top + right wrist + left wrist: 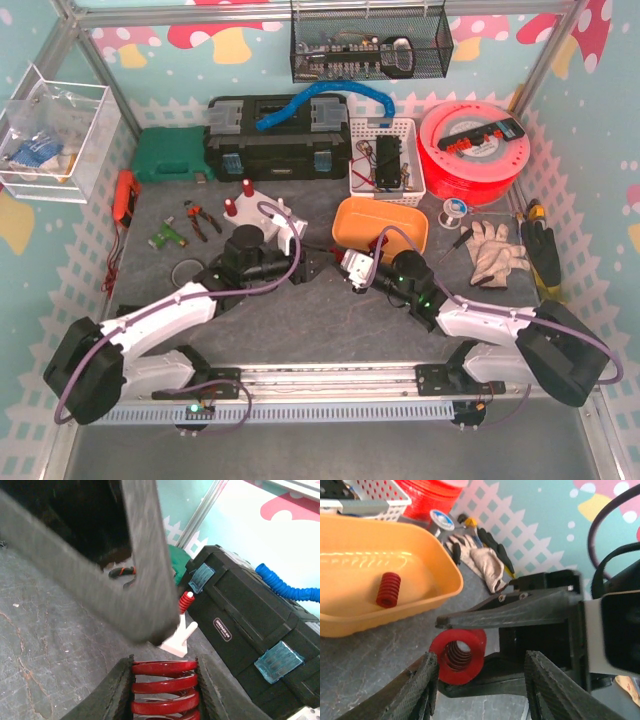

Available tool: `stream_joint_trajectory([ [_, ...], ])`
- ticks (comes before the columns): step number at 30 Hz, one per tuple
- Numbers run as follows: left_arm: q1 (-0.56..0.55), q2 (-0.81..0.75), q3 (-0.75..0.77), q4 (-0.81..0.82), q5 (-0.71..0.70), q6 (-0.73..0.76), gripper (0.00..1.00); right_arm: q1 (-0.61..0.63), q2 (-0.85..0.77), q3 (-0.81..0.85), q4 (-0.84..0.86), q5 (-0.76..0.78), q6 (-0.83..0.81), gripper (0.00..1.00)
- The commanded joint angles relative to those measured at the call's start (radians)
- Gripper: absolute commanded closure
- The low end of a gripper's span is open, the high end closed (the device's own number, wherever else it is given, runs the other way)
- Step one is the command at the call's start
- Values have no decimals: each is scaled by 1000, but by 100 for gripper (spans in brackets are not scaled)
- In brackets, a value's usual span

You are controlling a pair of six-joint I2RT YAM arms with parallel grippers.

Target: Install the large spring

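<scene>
The large red spring is clamped between my right gripper's fingers; my right gripper is shut on it. In the left wrist view the spring shows end-on, held between the right gripper's black fingers. My left gripper is open, its fingers on either side just short of the spring. In the top view the two grippers, left and right, meet nose to nose at mid-table. The white stand with small red springs on its pegs stands behind the left gripper; it also shows in the right wrist view.
An orange bin behind the right gripper holds a small red spring. A black toolbox, a white basket, a red spool, gloves and pliers lie around the back.
</scene>
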Motion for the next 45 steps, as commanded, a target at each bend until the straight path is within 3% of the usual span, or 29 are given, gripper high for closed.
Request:
stream_joint_trajectory([
  [1,-12,54,43,-35,67,44,51,13,-29,-15,80,3,-28,90],
  [11,-17,98,83,-50,19,80,40,21,-37,-38,109,-43,-50,90],
  [18,-18,139,108,-51,114,81,52,24,-19,-37,120,-43,-65,90],
  [23,-18,158,111,-83,153,100,53,25,-21,-42,127,-31,-72,90],
  [28,-18,182,117,-118,168,121,55,25,-26,-41,129,-40,-73,90],
  [31,-18,171,115,-154,123,137,63,25,-31,-48,133,-37,-78,90],
  [36,-18,154,129,-237,82,175,64,25,-46,-54,130,-49,-92,90],
  [45,-23,197,144,-204,206,149,64,27,-2,-40,120,-108,-100,90],
])
